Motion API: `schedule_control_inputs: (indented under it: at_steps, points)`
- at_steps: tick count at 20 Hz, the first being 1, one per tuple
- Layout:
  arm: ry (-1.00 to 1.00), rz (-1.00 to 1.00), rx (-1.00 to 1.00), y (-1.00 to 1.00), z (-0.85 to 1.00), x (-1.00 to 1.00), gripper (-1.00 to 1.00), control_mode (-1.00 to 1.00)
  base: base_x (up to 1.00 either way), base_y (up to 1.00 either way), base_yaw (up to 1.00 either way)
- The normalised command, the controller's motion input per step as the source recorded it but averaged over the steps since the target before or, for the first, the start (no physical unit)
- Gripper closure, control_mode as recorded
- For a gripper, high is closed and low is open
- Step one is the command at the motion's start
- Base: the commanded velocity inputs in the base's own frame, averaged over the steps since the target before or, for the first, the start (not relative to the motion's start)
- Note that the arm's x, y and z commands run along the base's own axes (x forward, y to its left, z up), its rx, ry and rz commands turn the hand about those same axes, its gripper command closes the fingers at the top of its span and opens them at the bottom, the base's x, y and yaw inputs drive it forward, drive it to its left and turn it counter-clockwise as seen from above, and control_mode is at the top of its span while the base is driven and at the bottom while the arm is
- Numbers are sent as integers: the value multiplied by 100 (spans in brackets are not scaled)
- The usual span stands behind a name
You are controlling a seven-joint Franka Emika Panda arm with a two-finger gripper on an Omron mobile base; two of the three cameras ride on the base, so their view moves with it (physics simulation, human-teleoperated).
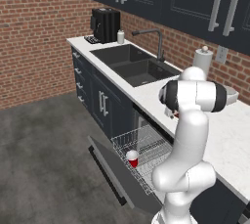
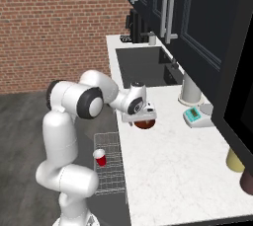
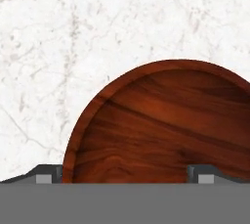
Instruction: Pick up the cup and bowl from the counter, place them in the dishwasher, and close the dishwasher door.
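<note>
On the white marble surface [image 2: 168,170], near its front edge, rests the dark reddish-brown bowl [image 3: 166,125], shallow and wood-grained inside. Directly above it hangs the gripper [image 2: 142,118], pointing down; in the hand view the two finger tips [image 3: 46,175] stand spread, one at the bowl's near rim and the other over its inside, closing on nothing. Below the surface edge, the dishwasher door [image 1: 114,171] lies dropped open and the silver wire rack [image 1: 146,152] is drawn out over it. Upright in the rack stands the red cup [image 1: 132,159], its white inside visible. Farther back on the surface, a teal-and-white kitchen scale [image 2: 196,116] sits just beside a grey paper-towel roll [image 2: 190,92], with the dark sink [image 1: 134,64] beyond them and a yellow jar [image 2: 236,161] nearer the camera, against the wall.
</note>
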Motion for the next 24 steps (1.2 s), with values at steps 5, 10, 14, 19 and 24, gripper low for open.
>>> schedule_control_inputs:
  at_steps: [5, 10, 14, 19, 24]
  points:
    - [0, 3, 0, 0, -35, 12, 100, -100, 0, 0, 0]
    - [0, 7, 0, 0, -22, 21, 100, -100, 0, 0, 0]
    - [0, 9, 0, 0, -11, 14, 100, -100, 0, 0, 0]
    - [0, 2, -1, 35, -3, 0, 100, -100, 0, 0, 0]
    - [0, 0, -3, 58, 10, -10, 100, -100, 0, 0, 0]
